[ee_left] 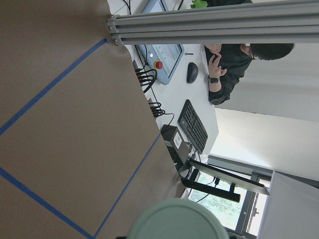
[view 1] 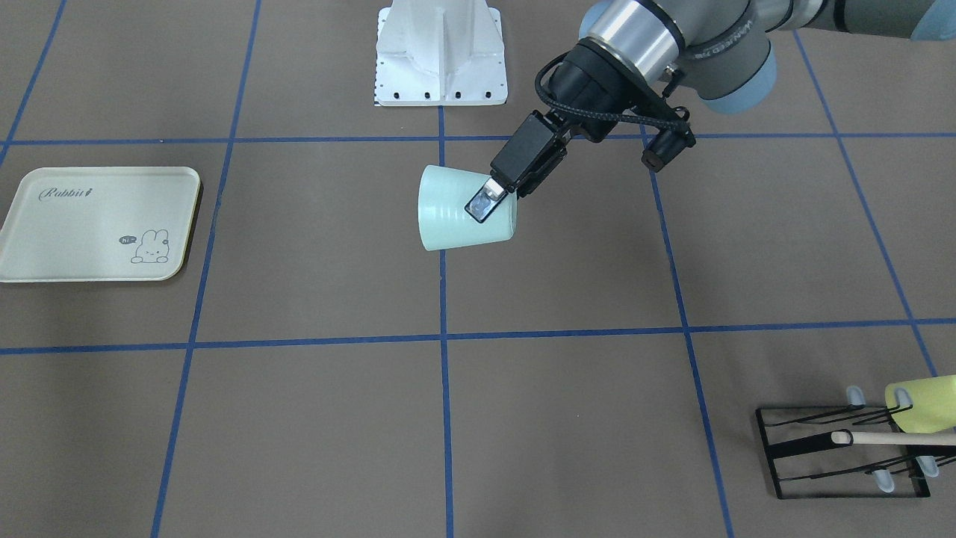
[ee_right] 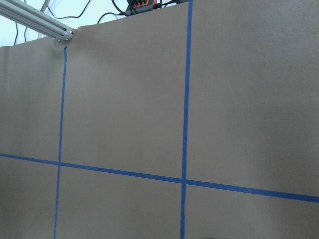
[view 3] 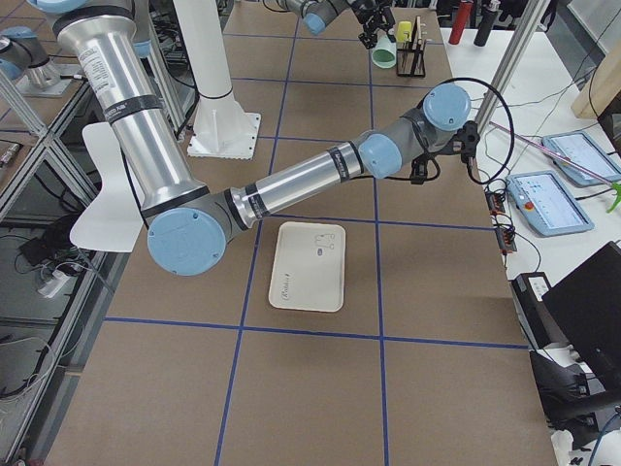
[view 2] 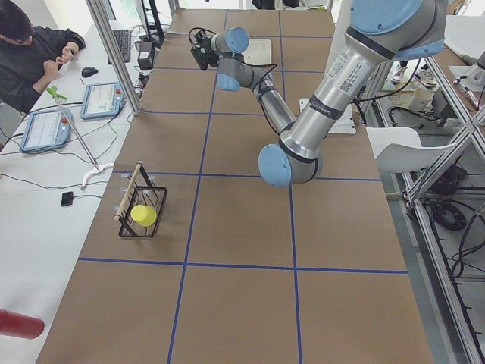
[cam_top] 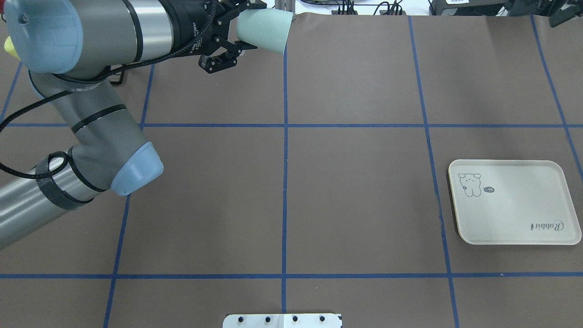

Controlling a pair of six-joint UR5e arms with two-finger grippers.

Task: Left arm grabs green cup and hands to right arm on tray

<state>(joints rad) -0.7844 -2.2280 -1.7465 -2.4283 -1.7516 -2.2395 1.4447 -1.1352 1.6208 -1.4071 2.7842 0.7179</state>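
Table (view 1: 560, 418): it is carrying brown paper with blue tape lines.
Left arm (cam_top: 104, 123): it is reaching over the middle of the table.
Right arm (view 3: 291, 180): it is stretching past the tray, towards the operators' side.
Tray (view 1: 89, 224): it is lying flat on the robot's right side, well apart from the cup.
Rack (view 1: 795, 446): it is standing at the robot's left and holding a yellow-green cup (view 1: 922, 403).
Green cup (view 1: 448, 217): it is hanging in the air on its side, with the mouth pointing towards the tray side.
Left gripper (view 1: 489, 200): its fingers are pressing on the cup's wall near the base.
Right gripper (view 2: 201, 54): its fingers are wide apart.
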